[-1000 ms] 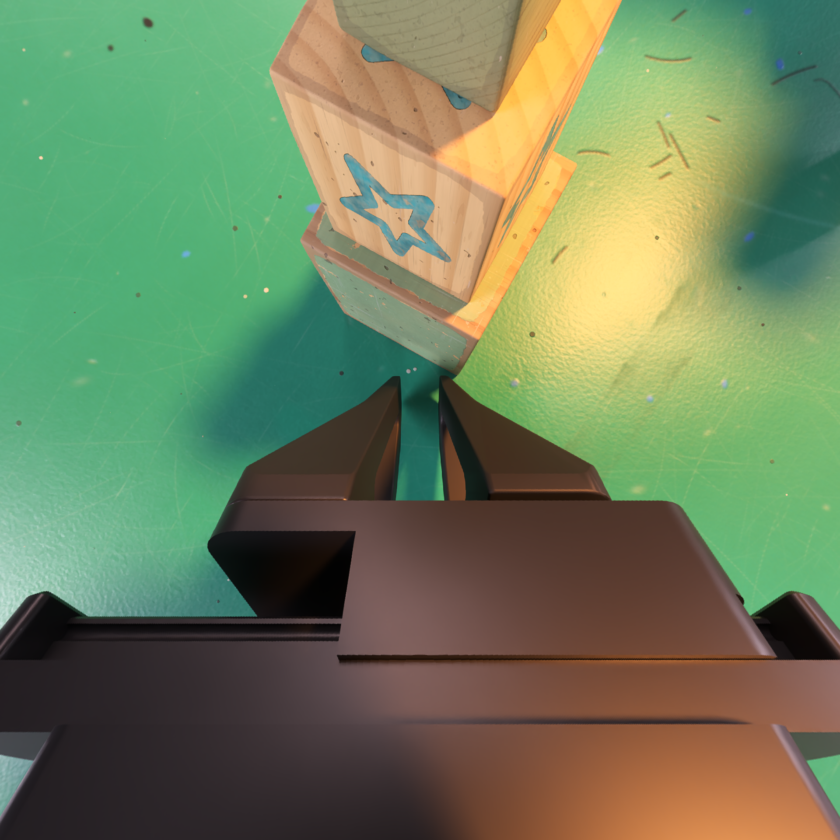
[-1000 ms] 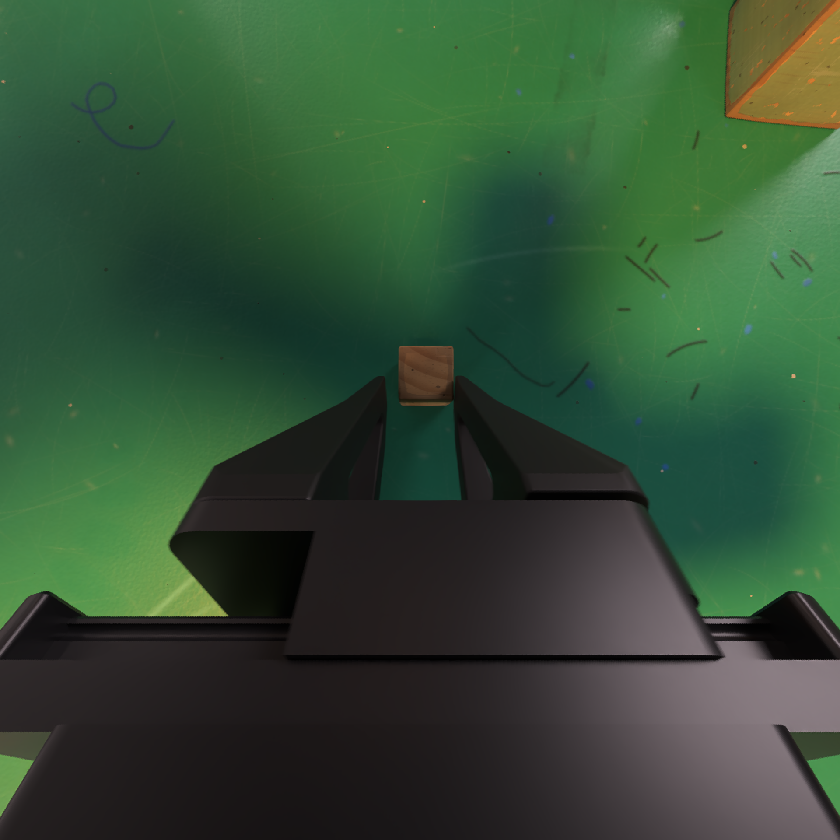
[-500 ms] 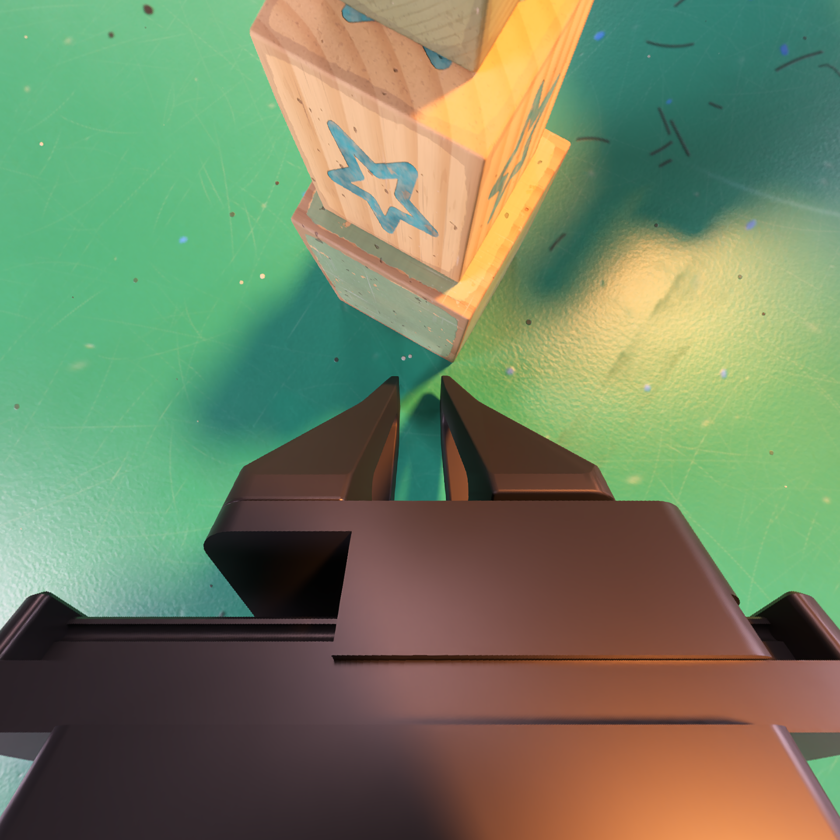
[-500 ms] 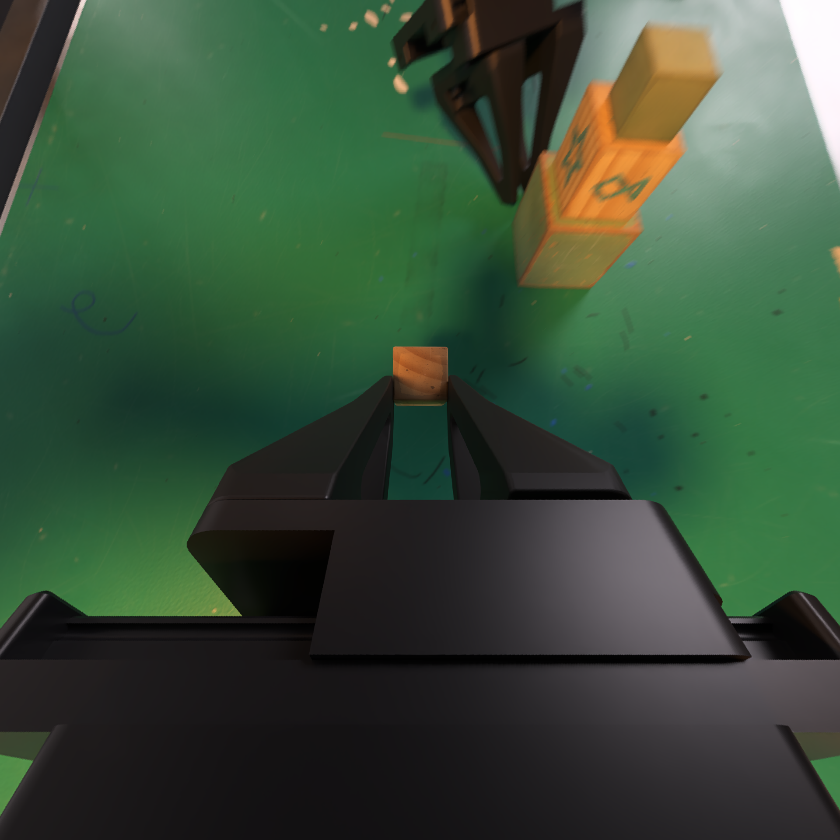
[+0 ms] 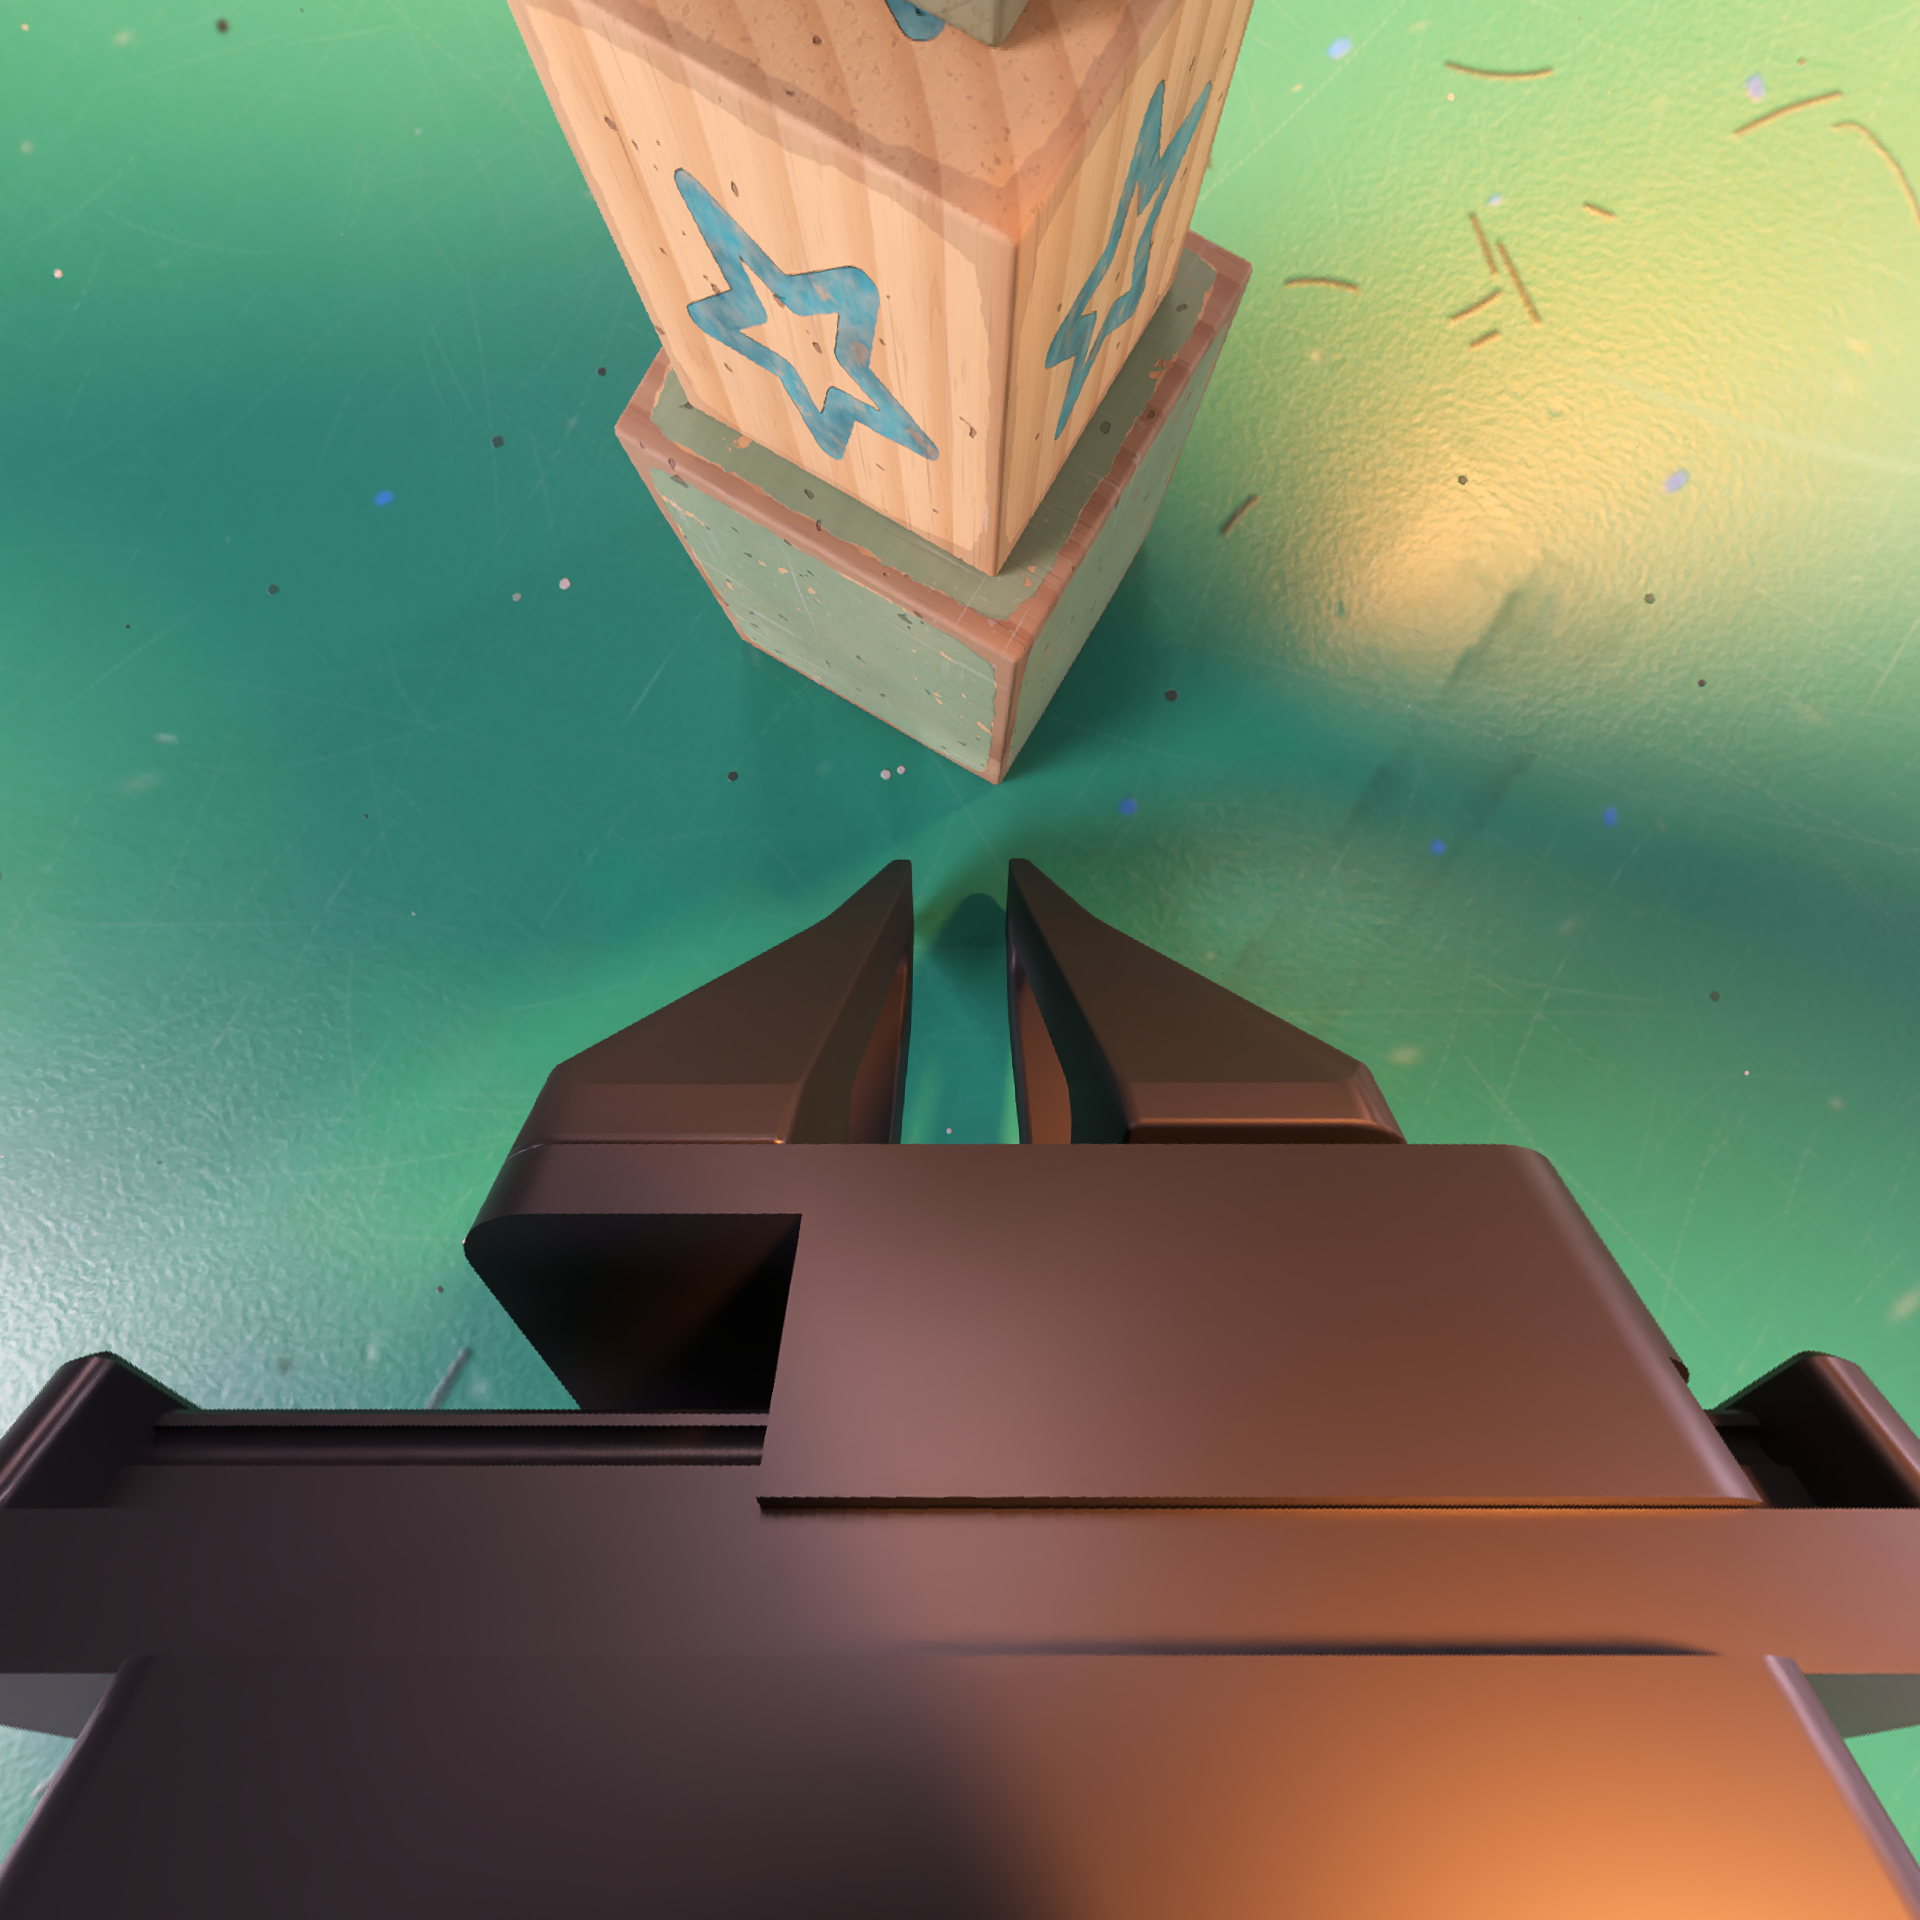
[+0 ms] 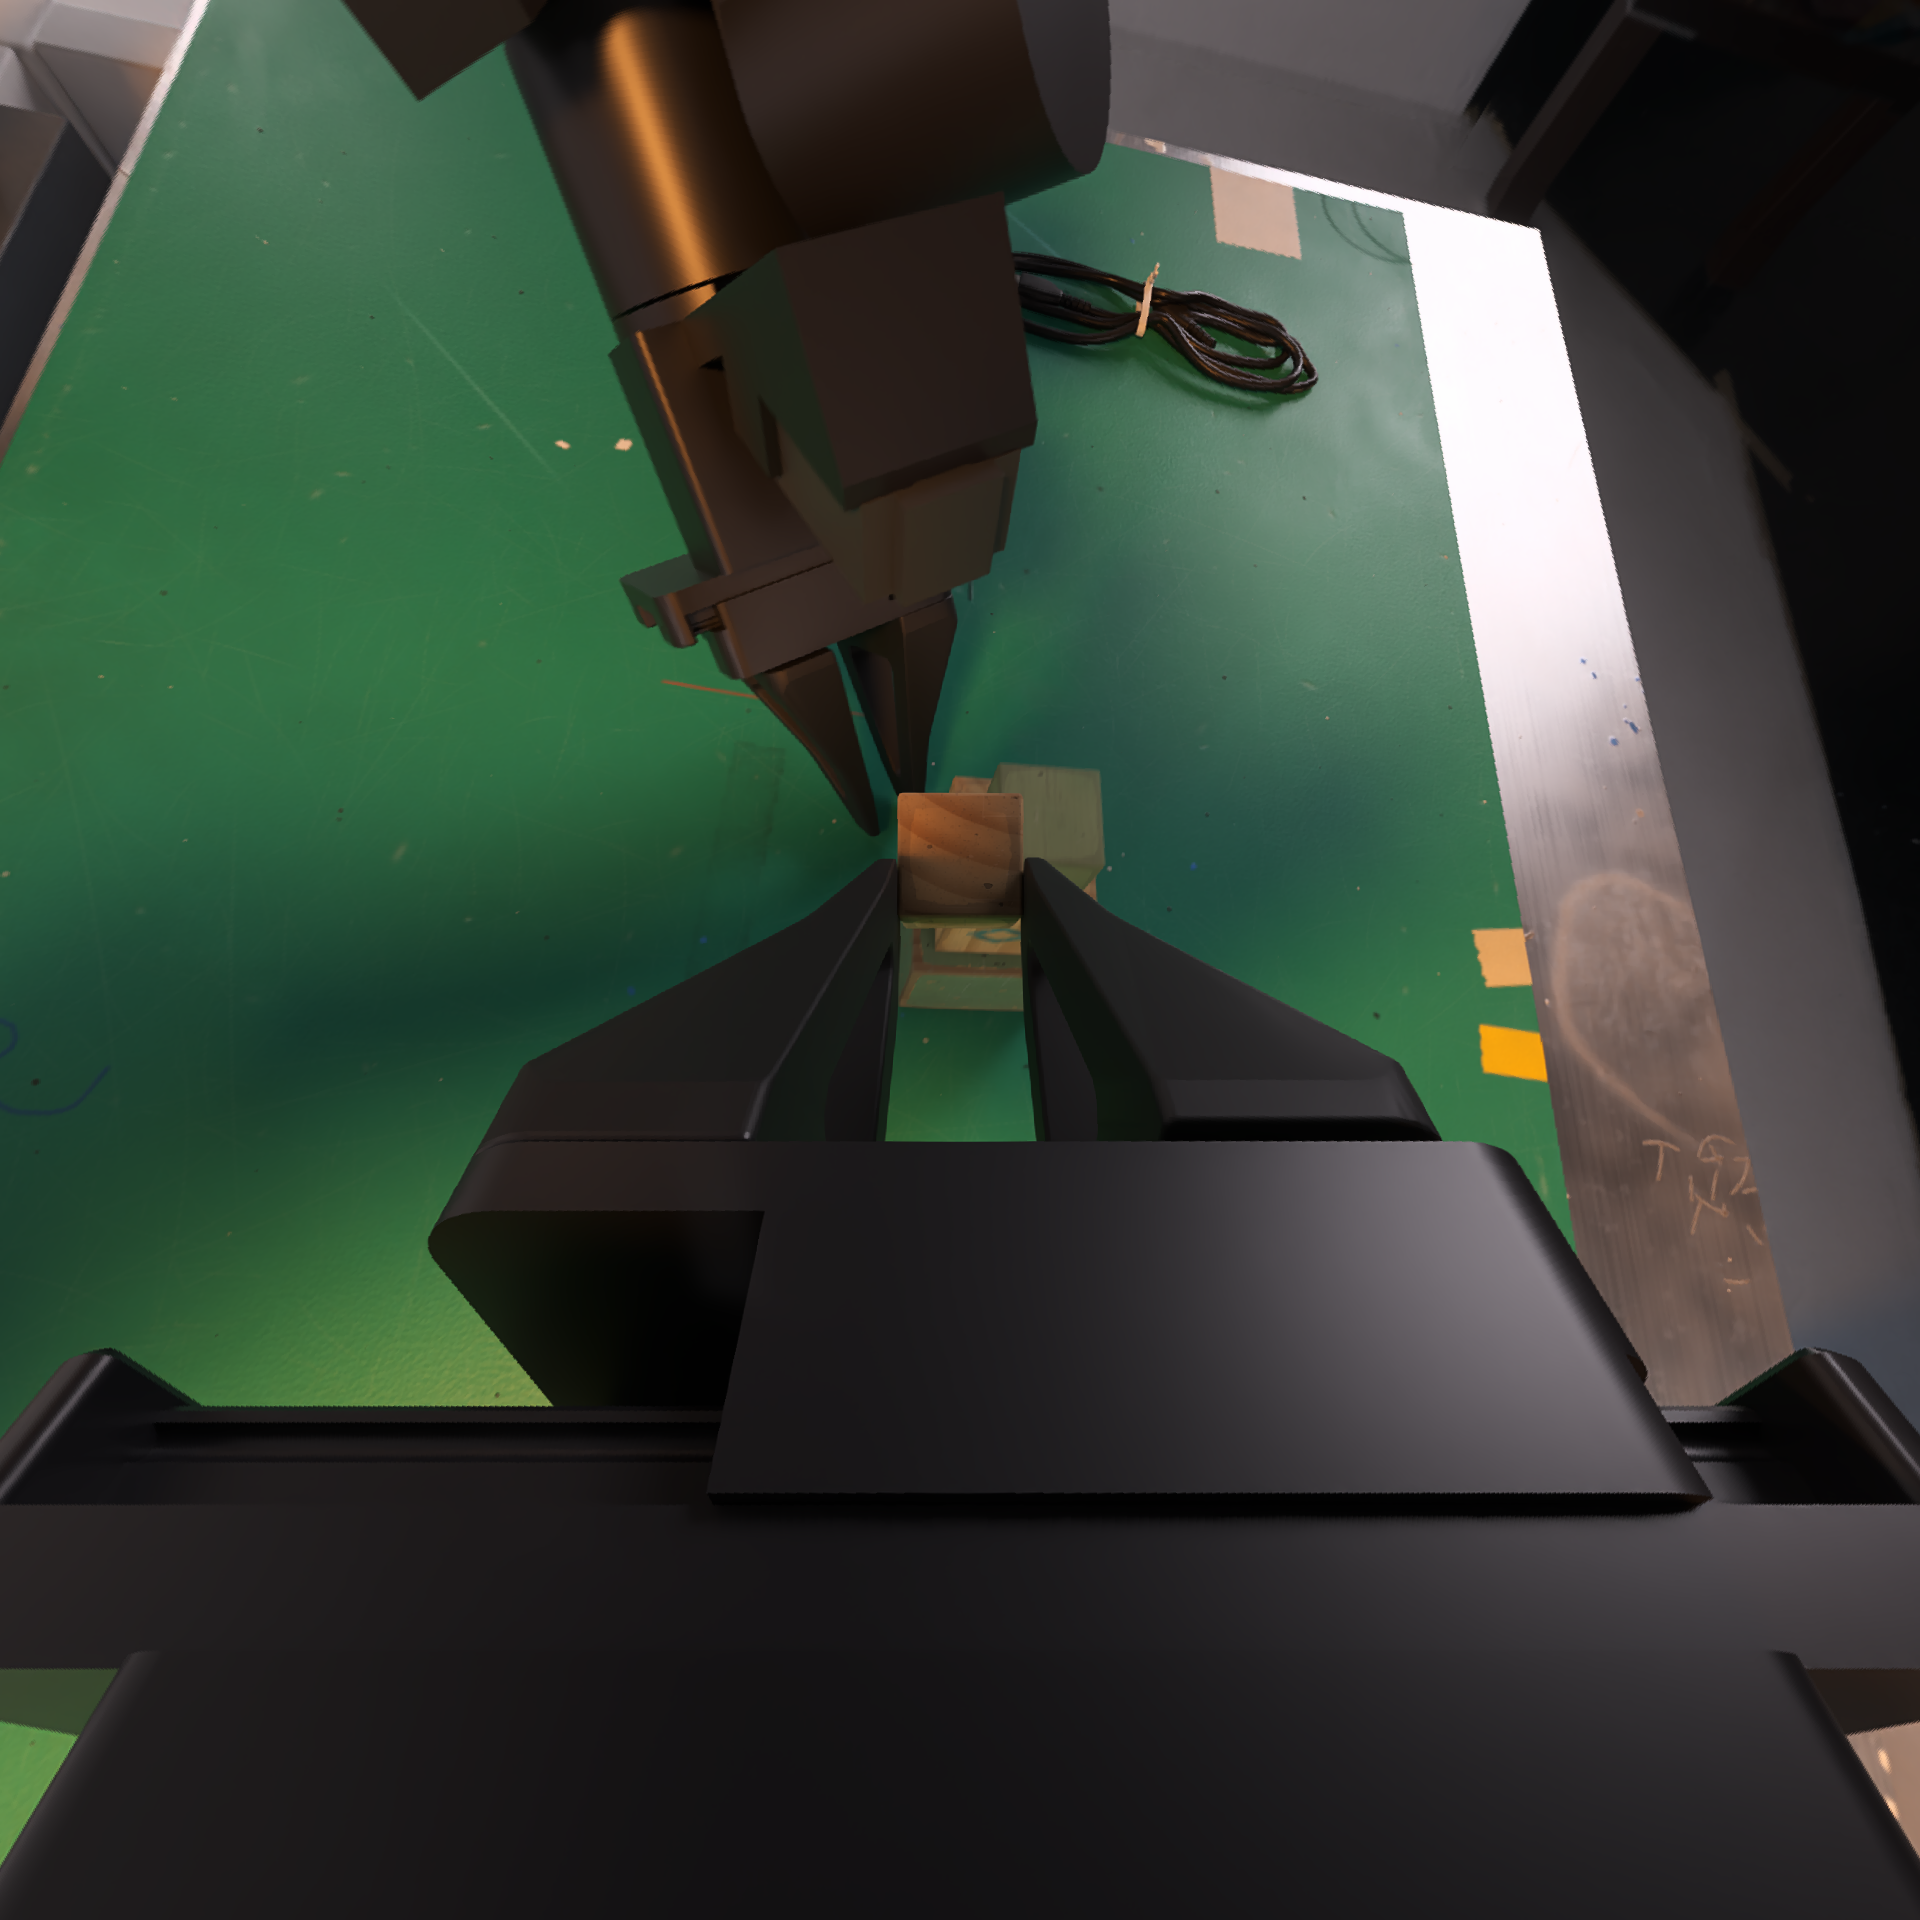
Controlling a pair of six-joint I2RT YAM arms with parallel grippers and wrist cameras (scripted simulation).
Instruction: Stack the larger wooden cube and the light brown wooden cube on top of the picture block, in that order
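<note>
A stack stands on the green mat (image 5: 312, 831). Its base is a pale green block with brown edges (image 5: 862, 613). A wooden block with blue stars (image 5: 821, 281) sits on that, and a pale cube (image 5: 966, 16) tops it at the frame edge. My left gripper (image 5: 961, 868) is empty, fingers slightly apart, low on the mat just short of the stack. My right gripper (image 6: 961, 868) is shut on the small light brown wooden cube (image 6: 956, 847) and holds it high over the stack. The pale cube (image 6: 1060, 821) and the lower blocks (image 6: 971, 961) show beneath it. The left gripper (image 6: 888, 805) stands close beside them.
The left arm (image 6: 790, 312) fills the upper middle of the right wrist view. A coiled black cable (image 6: 1174, 332) lies at the far side of the mat. A bare metal strip (image 6: 1579, 831) with tape patches (image 6: 1507, 1049) runs along the right edge.
My right gripper has carried the small cube from over bare mat to above the stack. My left gripper has drawn back a little from the stack, its fingers unchanged.
</note>
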